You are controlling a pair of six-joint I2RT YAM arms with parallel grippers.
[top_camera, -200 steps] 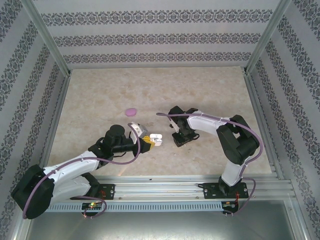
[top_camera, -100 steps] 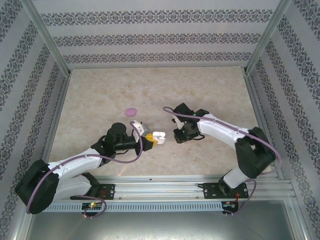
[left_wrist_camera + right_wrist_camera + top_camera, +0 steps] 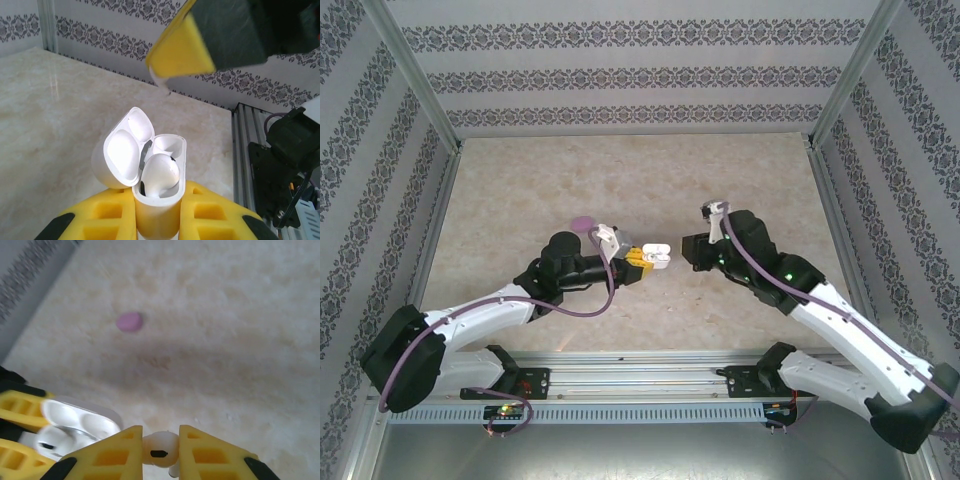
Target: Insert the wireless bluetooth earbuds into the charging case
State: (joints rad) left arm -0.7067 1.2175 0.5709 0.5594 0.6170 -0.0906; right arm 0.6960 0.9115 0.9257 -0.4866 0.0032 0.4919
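My left gripper point(image 3: 642, 258) is shut on the open white charging case point(image 3: 658, 255), held above the table. In the left wrist view the case point(image 3: 121, 160) stands between the yellow fingers point(image 3: 220, 210), lid back, with one white earbud point(image 3: 161, 172) in the near socket and the far socket empty. My right gripper point(image 3: 688, 252) faces it from the right, a small gap apart. It is shut on a second white earbud point(image 3: 160, 449), whose stem tip point(image 3: 163, 86) pokes out below the right finger point(image 3: 181, 52) above the case. The case point(image 3: 75, 421) lies lower left of that earbud.
A purple oval case point(image 3: 583, 223) lies closed on the marble table point(image 3: 620, 170) behind the left gripper, also seen as the purple oval case point(image 3: 130, 321). Metal frame rails point(image 3: 830, 190) and patterned walls bound the table on three sides.
The left gripper carried the open case up and to the right. The right arm swung out and its gripper, holding the earbud, rose to face the case.
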